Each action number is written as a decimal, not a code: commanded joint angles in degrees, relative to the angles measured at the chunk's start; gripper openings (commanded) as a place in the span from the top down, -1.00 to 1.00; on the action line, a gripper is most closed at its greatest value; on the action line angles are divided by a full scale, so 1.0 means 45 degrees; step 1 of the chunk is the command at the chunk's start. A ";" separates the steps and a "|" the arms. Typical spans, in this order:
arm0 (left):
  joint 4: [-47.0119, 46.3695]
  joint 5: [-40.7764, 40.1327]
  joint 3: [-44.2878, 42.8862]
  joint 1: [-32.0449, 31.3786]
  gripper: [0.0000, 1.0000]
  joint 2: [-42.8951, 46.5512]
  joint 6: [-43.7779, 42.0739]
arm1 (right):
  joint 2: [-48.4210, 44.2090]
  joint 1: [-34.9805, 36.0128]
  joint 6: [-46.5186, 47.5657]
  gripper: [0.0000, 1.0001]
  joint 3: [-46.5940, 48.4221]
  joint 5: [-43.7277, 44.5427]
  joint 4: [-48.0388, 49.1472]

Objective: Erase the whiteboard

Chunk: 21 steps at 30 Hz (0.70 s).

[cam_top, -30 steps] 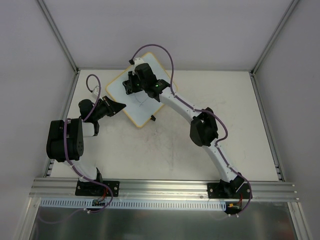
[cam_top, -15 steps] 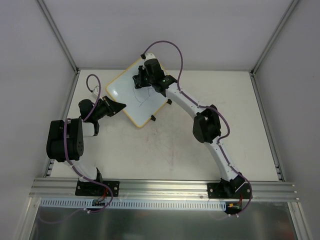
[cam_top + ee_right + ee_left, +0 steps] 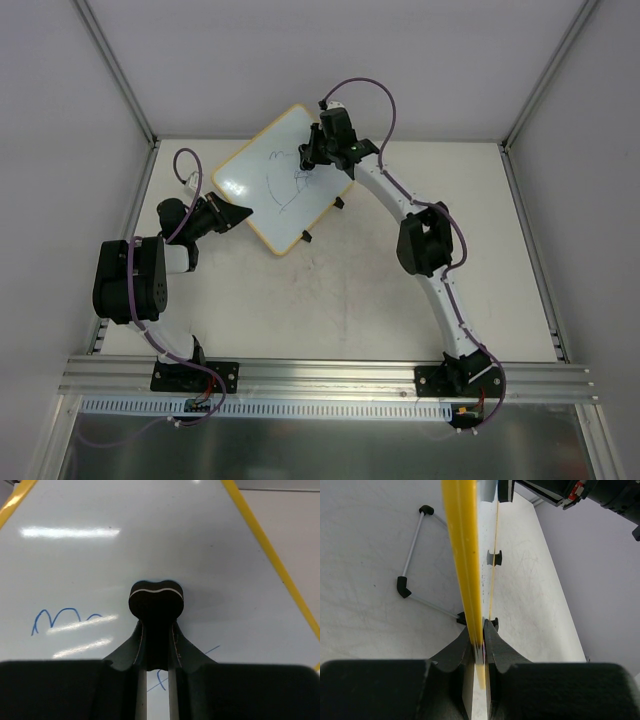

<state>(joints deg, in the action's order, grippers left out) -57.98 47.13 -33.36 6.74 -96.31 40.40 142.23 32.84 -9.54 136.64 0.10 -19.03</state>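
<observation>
The whiteboard (image 3: pixel 262 188) lies turned at an angle at the back of the table, with blue pen scribbles (image 3: pixel 285 178) on its middle. My left gripper (image 3: pixel 238 214) is shut on its yellow frame (image 3: pixel 464 555) at the near left edge, jaws pinching the rim (image 3: pixel 478 640). My right gripper (image 3: pixel 310 160) hovers at the board's right part, shut on a black eraser (image 3: pixel 156 597) that is pressed to the white surface (image 3: pixel 100 555). Blue strokes (image 3: pixel 55 617) lie to the eraser's left and beneath the fingers.
Two black clip feet (image 3: pixel 338 203) (image 3: pixel 306 237) sit on the board's near right edge. A thin metal wire stand with black corners (image 3: pixel 412 547) shows beside the board in the left wrist view. Enclosure walls and aluminium posts (image 3: pixel 120 75) ring the table.
The right arm has swept the eraser from the board's middle across to its right side, uncovering the scribbles. The left gripper has stayed clamped on the frame.
</observation>
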 commanded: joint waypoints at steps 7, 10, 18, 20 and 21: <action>0.0559 0.1068 0.0012 -0.0092 1.00 -0.0003 -0.1010 | 0.0112 -0.0169 0.0225 0.99 0.0300 -0.0334 -0.0031; 0.0559 0.1185 0.0012 -0.0092 1.00 -0.0003 -0.0990 | -0.0005 0.0007 0.0265 0.99 0.0319 -0.0588 0.0633; 0.0598 0.1322 0.0031 -0.0112 1.00 -0.0023 -0.1009 | -0.0026 0.0845 0.0791 0.99 0.0359 -0.0997 0.2001; 0.0598 0.1322 0.0012 -0.0112 1.00 -0.0042 -0.1010 | 0.0071 0.1002 0.0792 0.98 0.0339 -0.1134 0.2254; 0.0598 0.1323 0.0012 -0.0112 1.00 -0.0043 -0.1029 | 0.0091 0.1061 0.0792 0.98 0.0358 -0.1232 0.2313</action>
<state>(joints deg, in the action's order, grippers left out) -57.63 49.01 -33.39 6.81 -96.31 40.16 142.39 35.38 -6.92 136.64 -2.15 -13.39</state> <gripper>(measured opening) 0.082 0.157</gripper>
